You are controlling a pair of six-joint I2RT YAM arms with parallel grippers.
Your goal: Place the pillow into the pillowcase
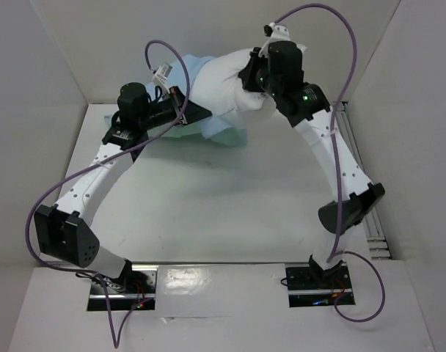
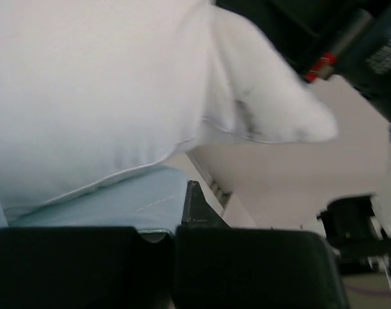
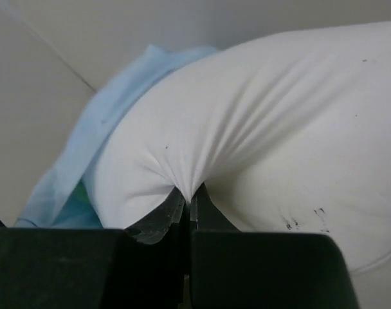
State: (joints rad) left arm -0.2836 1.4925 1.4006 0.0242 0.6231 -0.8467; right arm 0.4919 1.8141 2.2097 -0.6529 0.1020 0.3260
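White pillow [image 1: 221,86] rests on the light-blue pillowcase [image 1: 224,133] at the far side of the table [image 1: 223,205]; right gripper [image 3: 188,196], arm arched over, pinches pillow fabric; left gripper [image 2: 181,211], arm reaching out, clamps the pillowcase edge

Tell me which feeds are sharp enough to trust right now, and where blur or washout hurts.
Top external: sharp, evenly lit, though the pillow nearly merges with the white walls. Left wrist: soft and blurred, pillow washed out, no texture. Right wrist: clearest, creases visible where the right gripper pinches the pillow beside the pillowcase.
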